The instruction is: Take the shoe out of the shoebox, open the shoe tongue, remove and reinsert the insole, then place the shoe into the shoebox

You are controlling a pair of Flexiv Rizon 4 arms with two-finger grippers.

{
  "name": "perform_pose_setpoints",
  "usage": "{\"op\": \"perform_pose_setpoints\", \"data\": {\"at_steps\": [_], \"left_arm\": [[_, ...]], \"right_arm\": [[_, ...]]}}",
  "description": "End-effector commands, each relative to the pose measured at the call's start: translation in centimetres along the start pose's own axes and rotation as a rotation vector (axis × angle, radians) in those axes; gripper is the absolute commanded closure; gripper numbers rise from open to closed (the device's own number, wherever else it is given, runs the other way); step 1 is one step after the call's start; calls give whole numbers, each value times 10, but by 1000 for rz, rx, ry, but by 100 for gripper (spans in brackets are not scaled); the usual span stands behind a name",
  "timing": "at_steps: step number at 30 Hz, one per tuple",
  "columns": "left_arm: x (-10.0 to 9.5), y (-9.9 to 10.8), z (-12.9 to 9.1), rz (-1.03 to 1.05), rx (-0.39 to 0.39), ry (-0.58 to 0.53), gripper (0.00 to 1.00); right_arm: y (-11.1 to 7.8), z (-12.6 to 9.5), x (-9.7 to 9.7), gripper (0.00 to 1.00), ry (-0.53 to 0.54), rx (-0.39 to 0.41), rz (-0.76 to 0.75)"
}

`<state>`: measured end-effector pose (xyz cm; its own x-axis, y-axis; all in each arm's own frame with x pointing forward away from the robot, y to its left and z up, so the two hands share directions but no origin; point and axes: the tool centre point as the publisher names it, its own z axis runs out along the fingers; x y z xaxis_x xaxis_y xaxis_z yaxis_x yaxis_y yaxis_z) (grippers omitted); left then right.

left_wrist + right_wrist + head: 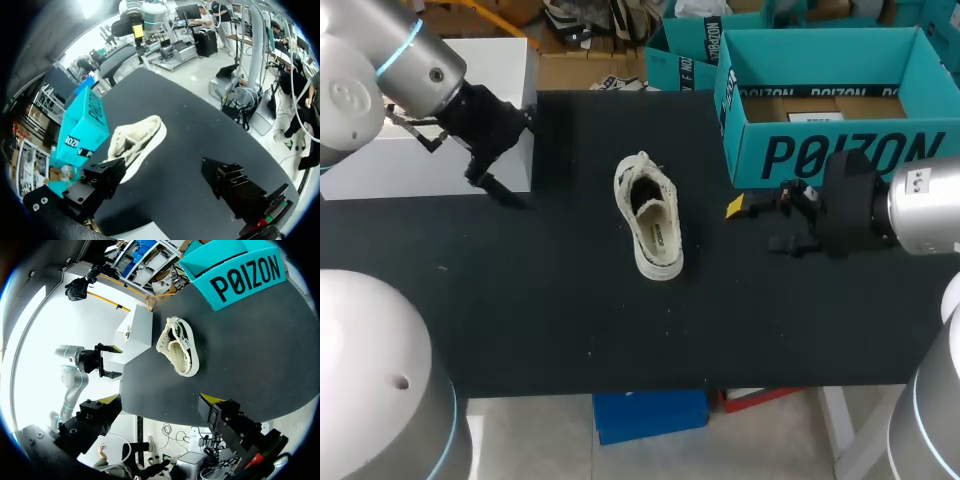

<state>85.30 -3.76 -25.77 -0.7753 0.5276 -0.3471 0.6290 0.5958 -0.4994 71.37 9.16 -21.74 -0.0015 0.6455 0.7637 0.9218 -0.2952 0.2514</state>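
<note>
A cream low-top shoe [648, 215] lies on the black table [550, 300] near its middle, opening upward. The teal shoebox [820, 110] stands open at the back right, with its brown floor and a white label showing inside. My left gripper [512, 158] hangs open and empty at the table's left edge, well left of the shoe. In the left wrist view the shoe [137, 142] lies ahead of the open gripper [167, 182], the shoebox [82, 125] beyond it. My right gripper [760, 222] is open and empty, right of the shoe and in front of the box. The right wrist view shows the shoe [177, 347] ahead of its gripper [160, 412].
A white block [470, 110] stands at the table's back left, close behind my left gripper. Bare black tabletop stretches in front of the shoe to the near edge [650, 388].
</note>
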Motion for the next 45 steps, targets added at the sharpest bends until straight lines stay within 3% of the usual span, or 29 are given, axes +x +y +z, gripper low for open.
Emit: {"op": "perform_pose_setpoints", "data": {"at_steps": [1,12,16,23,29,37,45], "left_arm": [[5,-6,-18,3,-57,-2,0],[5,-6,-18,3,-57,-2,0],[-11,2,8,-230,-120,58,0],[-16,17,1,-475,-151,46,0],[-8,22,-7,-589,-128,-51,0],[8,24,-13,-660,-37,-215,0],[18,27,-13,-669,18,-237,0]], "right_arm": [[0,1,1,0,-1,-1,0],[0,1,1,0,-1,-1,0],[0,1,1,0,-1,-1,0],[0,1,1,0,-1,-1,0],[0,1,1,0,-1,-1,0],[0,1,1,0,-1,-1,0],[0,1,1,0,-1,-1,0]]}}
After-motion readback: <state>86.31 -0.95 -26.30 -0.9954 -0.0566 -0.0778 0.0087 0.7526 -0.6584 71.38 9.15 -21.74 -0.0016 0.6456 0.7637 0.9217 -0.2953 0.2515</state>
